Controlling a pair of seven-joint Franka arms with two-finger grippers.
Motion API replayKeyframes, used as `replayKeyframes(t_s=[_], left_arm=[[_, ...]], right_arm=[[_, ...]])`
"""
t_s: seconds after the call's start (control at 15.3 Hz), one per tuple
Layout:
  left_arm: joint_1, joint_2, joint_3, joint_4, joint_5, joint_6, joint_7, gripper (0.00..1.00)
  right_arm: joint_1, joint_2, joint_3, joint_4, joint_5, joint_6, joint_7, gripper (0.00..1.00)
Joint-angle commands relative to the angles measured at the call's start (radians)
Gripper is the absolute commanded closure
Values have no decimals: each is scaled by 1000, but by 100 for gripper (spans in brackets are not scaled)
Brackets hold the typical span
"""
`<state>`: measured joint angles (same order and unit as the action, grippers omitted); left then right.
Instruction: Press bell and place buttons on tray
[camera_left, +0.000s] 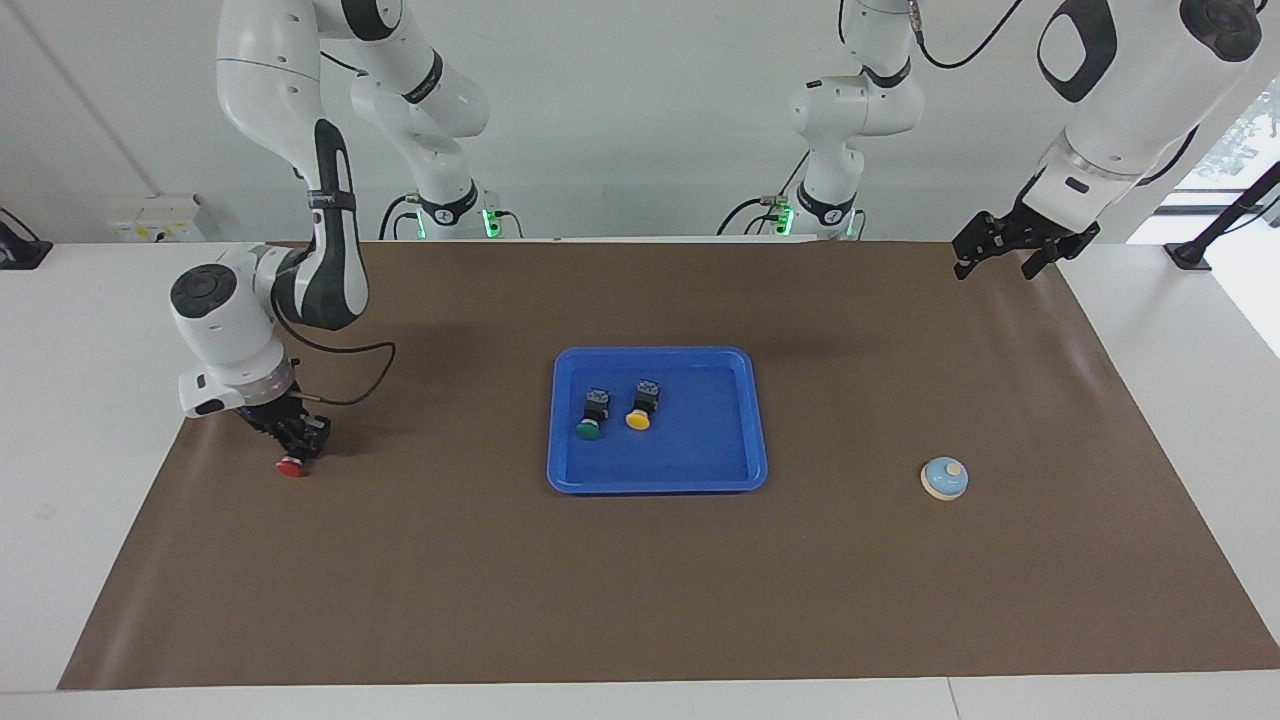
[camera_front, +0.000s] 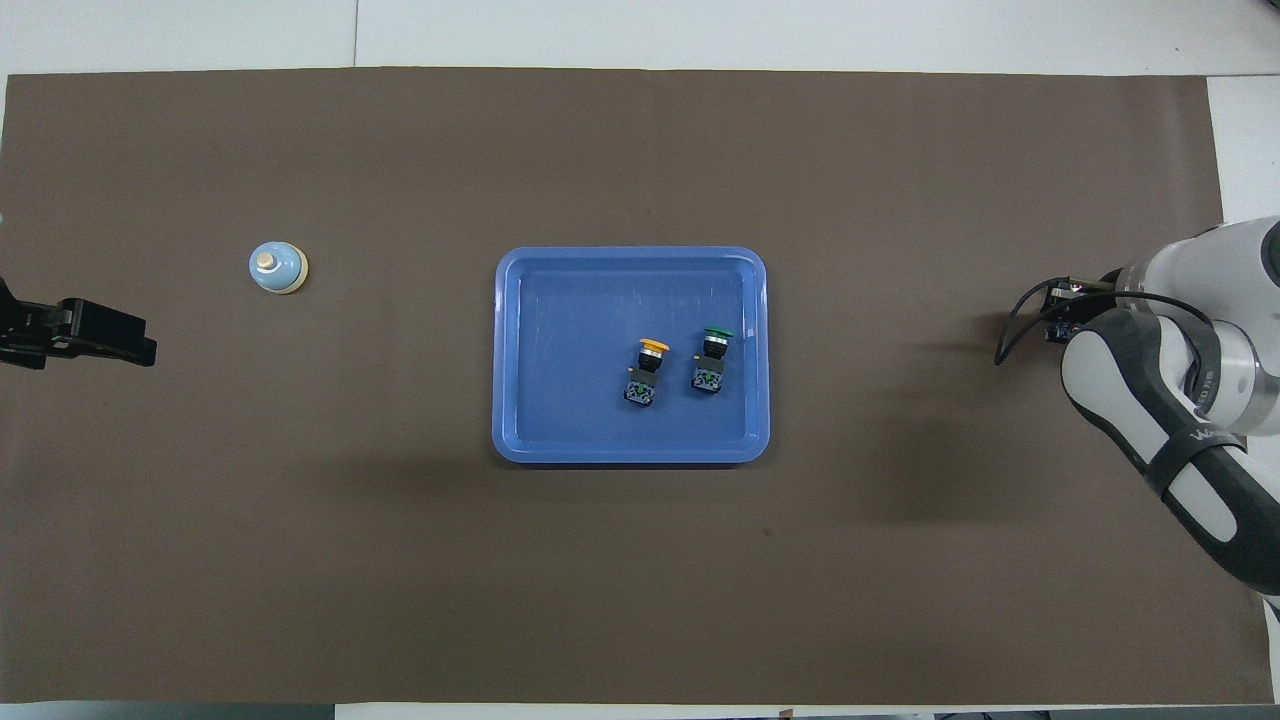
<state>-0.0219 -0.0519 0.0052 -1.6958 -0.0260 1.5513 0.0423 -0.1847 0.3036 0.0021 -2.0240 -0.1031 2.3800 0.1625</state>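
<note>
The blue tray (camera_left: 700, 470) (camera_front: 530, 420) lies mid-table. A green button (camera_left: 592, 413) (camera_front: 712, 356) and a yellow button (camera_left: 642, 405) (camera_front: 646, 372) lie on their sides in it. The red button (camera_left: 291, 467) is on the brown mat toward the right arm's end. My right gripper (camera_left: 297, 440) is down at it, with the red cap showing just below the hand. In the overhead view the right arm hides this button. The light-blue bell (camera_left: 944, 478) (camera_front: 277, 267) stands toward the left arm's end. My left gripper (camera_left: 1000, 262) (camera_front: 80, 335) is open and empty, waiting raised over the mat's edge.
A brown mat (camera_left: 640, 600) covers most of the white table. A black cable (camera_left: 350, 370) loops from the right wrist over the mat. A black stand (camera_left: 1210, 240) is at the table's corner by the left arm.
</note>
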Motion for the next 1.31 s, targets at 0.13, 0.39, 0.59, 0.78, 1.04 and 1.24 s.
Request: replayKeyframes(t_s=[0.13,0.39,0.59,0.78,1.04,1.24], left_arm=[[-4,-14,9,-7,-8,-5,16,0],[-4,-14,9,-7,-8,-5,16,0],[-4,-14,9,-7,-8,-5,16,0],[-4,-14,9,-7,-8,-5,16,0],[-4,-14,9,-7,-8,-5,16,0],[-4,-14,9,-7,-8,-5,16,0]], right_arm=[[109,-26,16,184,55,-289,58,100],[240,-21,18,287,62,-410,216,100],[339,-18,16,340,136,-462,296,100],[441,-6,16,384,177,-470,365,100],[611,40,16,456,209,-463,555,100],[720,135,15,540,200,-453,704,100]])
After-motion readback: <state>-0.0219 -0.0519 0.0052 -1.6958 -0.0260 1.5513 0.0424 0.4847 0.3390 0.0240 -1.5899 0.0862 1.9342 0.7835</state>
